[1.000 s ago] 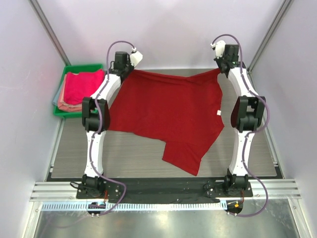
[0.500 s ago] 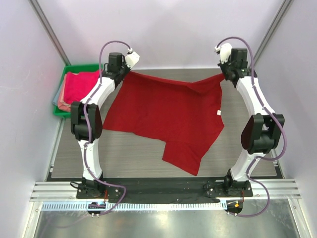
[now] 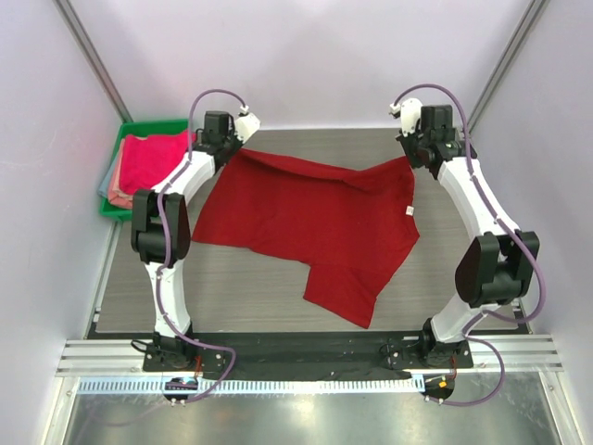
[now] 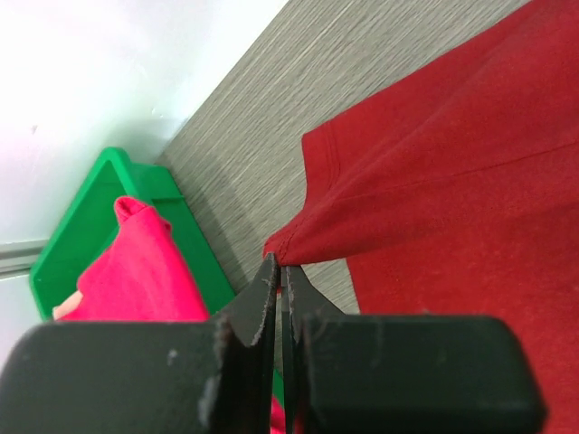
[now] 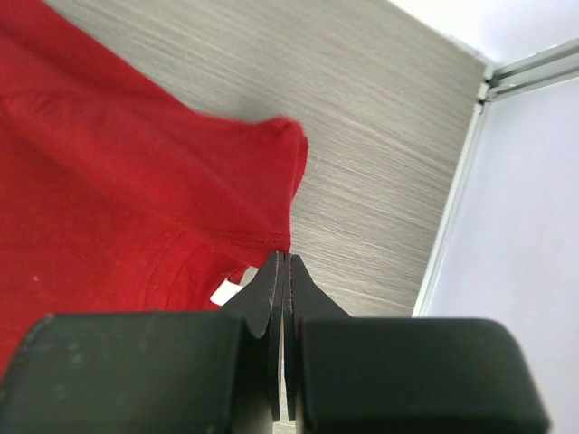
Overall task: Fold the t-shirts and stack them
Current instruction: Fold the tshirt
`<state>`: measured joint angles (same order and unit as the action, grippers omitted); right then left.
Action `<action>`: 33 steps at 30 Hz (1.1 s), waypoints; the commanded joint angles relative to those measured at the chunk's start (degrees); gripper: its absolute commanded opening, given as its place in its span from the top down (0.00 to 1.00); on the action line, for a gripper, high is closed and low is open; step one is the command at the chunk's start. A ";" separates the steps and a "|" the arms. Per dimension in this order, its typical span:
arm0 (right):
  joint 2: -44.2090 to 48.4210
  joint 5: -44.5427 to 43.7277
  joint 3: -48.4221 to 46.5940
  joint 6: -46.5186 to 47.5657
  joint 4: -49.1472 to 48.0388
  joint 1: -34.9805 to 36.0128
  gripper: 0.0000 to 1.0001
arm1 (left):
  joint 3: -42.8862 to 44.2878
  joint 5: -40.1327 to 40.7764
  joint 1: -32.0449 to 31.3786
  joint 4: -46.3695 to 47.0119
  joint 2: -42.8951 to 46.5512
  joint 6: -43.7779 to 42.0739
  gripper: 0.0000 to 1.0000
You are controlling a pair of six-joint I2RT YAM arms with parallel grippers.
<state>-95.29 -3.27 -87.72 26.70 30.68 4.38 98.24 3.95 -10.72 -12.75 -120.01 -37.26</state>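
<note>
The deep red t-shirt (image 3: 315,218) lies spread on the table, its small white label (image 3: 409,211) near the right edge. My left gripper (image 3: 239,146) is shut on the shirt's far left corner and holds it just above the table. The left wrist view shows that gripper (image 4: 281,267) pinching the red cloth (image 4: 452,181). My right gripper (image 3: 410,156) is shut on the far right corner. The right wrist view shows it (image 5: 283,258) pinching the hem of the shirt (image 5: 118,181), next to the label (image 5: 224,291). A bright pink shirt (image 3: 153,159) lies on top of a salmon one (image 3: 119,197).
The green tray (image 3: 153,125) stands at the far left against the wall and holds the pink stack; it also shows in the left wrist view (image 4: 99,194). White walls close the back and both sides. A metal rail (image 5: 452,199) runs along the table's right edge.
Both grippers have brought the shirt's far edge nearer. The far corners now hang less stretched. The shirt's near part has not moved.
</note>
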 commanded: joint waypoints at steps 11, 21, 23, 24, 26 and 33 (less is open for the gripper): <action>8.36 2.47 2.03 -5.78 3.69 1.24 0.99 | -2.08 0.80 0.88 0.01 4.52 -2.03 1.00; 12.31 5.72 5.89 -8.85 6.67 2.47 0.99 | -7.35 1.15 1.49 -0.43 6.71 -3.26 1.00; 12.84 6.43 6.60 -9.47 7.46 2.65 0.99 | -7.97 1.24 1.40 -0.69 6.89 -3.26 1.00; 13.63 6.87 7.03 -9.73 7.82 2.74 0.99 | -8.32 1.50 1.40 -0.69 6.98 -3.26 1.00; 14.42 7.57 8.44 -10.79 7.99 3.17 0.99 | -9.20 1.68 1.49 -0.87 6.98 -3.44 1.00; 16.88 11.08 11.96 -11.76 11.93 3.26 0.99 | -10.08 2.46 1.58 -5.43 7.68 -2.30 1.00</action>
<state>-81.01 5.17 -75.99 16.27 40.49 7.22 88.23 4.62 -9.82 -15.64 -116.27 -39.66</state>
